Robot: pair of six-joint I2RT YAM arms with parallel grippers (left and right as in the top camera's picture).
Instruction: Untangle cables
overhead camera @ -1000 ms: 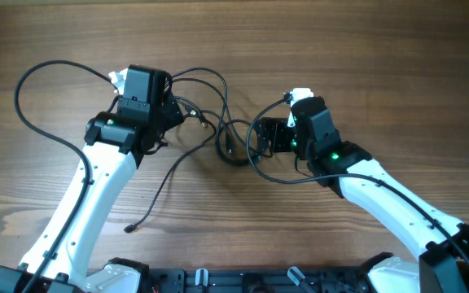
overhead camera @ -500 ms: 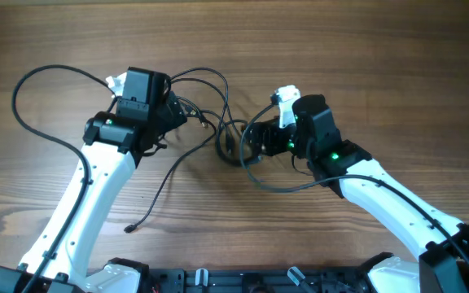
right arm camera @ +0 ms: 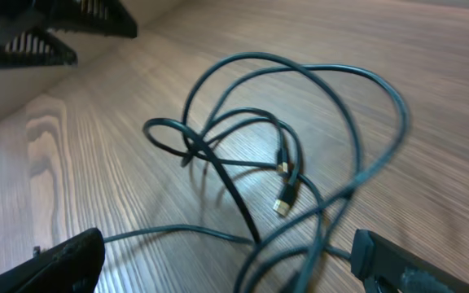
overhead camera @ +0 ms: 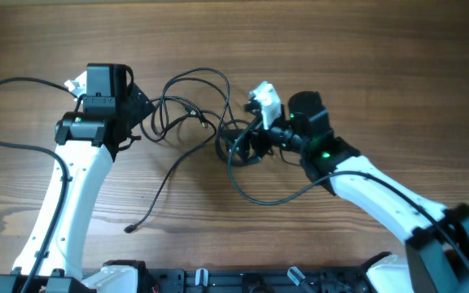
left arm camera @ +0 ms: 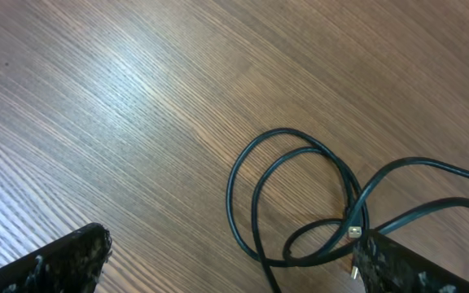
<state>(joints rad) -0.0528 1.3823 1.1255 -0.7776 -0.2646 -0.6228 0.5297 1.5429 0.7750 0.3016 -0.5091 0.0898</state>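
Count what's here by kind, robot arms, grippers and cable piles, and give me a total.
Robot arms: 2, the left arm and the right arm.
Grippers: 2, the left gripper and the right gripper, both open.
Cable tangle: 1; its cords are too knotted to count singly.
Total: 5.
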